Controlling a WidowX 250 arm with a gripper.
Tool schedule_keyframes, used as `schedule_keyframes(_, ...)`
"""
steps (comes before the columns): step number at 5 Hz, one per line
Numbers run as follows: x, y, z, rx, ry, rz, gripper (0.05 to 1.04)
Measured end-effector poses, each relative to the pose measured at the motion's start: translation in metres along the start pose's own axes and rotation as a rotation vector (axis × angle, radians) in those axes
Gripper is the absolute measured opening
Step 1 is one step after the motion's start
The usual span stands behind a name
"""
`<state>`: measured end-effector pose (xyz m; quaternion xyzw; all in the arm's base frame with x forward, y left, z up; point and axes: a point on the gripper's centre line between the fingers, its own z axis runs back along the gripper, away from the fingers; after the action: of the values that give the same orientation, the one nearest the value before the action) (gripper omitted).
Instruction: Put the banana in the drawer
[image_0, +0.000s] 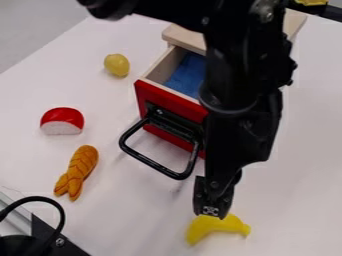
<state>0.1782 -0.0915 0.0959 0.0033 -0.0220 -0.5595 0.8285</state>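
Though I cannot tell whether the fingers of the gripper (212, 209) are open or closed, the banana (216, 226) lies just below them in view, the open drawer (155, 99) to their upper left.

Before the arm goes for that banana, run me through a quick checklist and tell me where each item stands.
1. Drawer open: ok, pulled out with its blue lining showing.
2. Banana within easy approach: ok, lying on the table just below the pincer in the view.
3. Pincer lined up on the banana: cannot tell; it overlaps the banana's upper edge, but height and contact are unclear.
4. Straight route to the drawer free: not ok, the handle juts out on the banana's side, so probably lift over it.
5. Whole drawer free inside: cannot tell, the arm hides part.
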Motion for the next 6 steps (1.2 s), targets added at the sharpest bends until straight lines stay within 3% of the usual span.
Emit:
schedule_keyframes(1, -0.002, -0.003, -0.005, -0.02, 0.017, 0.001, 0.999)
schedule_keyframes(2, 0.003, 0.0, -0.024, -0.064, 0.056, 0.037, 0.999)
schedule_keyframes(4, 0.013, 0.004, -0.051, -0.026, 0.013, 0.108, 0.999)
schedule_keyframes(5, 0.007, 0.004, -0.059, 0.0, 0.038, 0.12, 0.999)
schedule_keyframes(6, 0.006, 0.004, -0.073, -0.009, 0.063, 0.12, 0.999)
